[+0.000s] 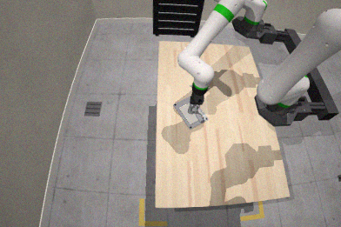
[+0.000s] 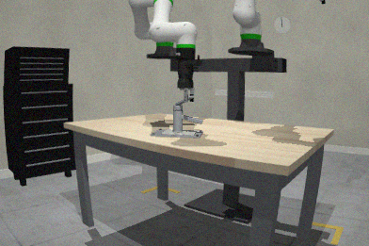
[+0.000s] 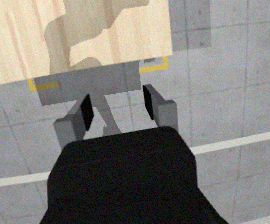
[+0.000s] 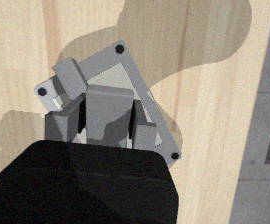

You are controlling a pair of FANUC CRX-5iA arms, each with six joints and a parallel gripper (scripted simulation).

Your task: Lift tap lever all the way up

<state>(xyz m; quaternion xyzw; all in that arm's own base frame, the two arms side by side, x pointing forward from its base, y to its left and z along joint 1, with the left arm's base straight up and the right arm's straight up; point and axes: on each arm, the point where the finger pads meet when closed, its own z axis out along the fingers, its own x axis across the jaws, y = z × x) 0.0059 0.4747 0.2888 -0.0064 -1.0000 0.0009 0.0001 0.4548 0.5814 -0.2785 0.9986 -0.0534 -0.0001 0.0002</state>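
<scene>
The grey tap stands on its base plate [image 1: 183, 117] [image 4: 134, 75] on the table. Its upright body [image 2: 177, 121] and short spout [image 2: 193, 119] [image 4: 70, 79] show. The lever [image 2: 180, 104] [image 4: 109, 112] slopes upward from the top of the body. My right gripper [image 2: 189, 95] [image 4: 110, 108] is shut on the lever, one finger on each side of it. How near the lever is to its upper stop cannot be told. My left gripper [image 2: 323, 1] [image 3: 117, 100] is open and empty, high up and far from the tap.
The wooden table [image 1: 178, 176] [image 2: 264, 145] carries the tap near one long edge. A black drawer cabinet [image 1: 179, 6] [image 2: 40, 110] stands on the floor beyond one end. Both arms hang from a dark stand [image 2: 235, 87] behind the table.
</scene>
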